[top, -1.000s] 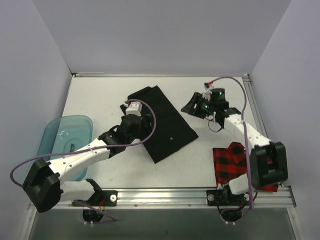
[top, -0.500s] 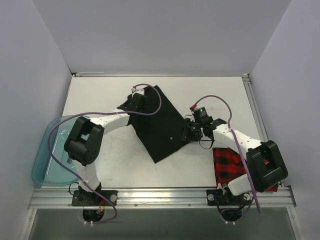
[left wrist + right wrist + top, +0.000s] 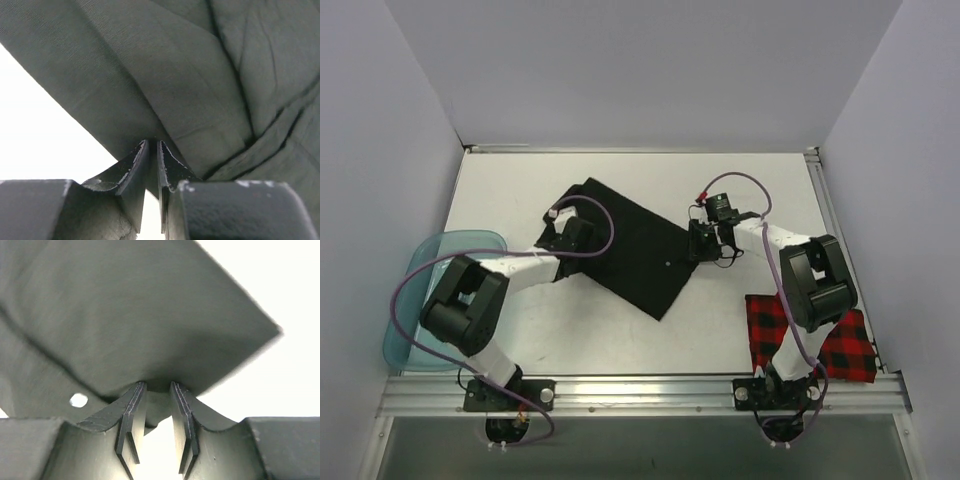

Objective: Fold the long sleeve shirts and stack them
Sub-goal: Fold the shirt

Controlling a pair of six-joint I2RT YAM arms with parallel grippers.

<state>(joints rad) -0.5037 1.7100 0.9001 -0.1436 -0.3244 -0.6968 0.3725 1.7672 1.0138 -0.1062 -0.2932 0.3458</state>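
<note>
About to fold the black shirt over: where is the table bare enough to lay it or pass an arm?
Bare table lies between the black shirt, the checked shirt and the front rail; another strip runs behind the black shirt to the far wall. Crowded: the left edge, with the teal tub and left arm.

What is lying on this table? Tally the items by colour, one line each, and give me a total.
black shirt: 1
red-and-black check shirt: 1
teal-blue tub: 1
Total: 3
</note>
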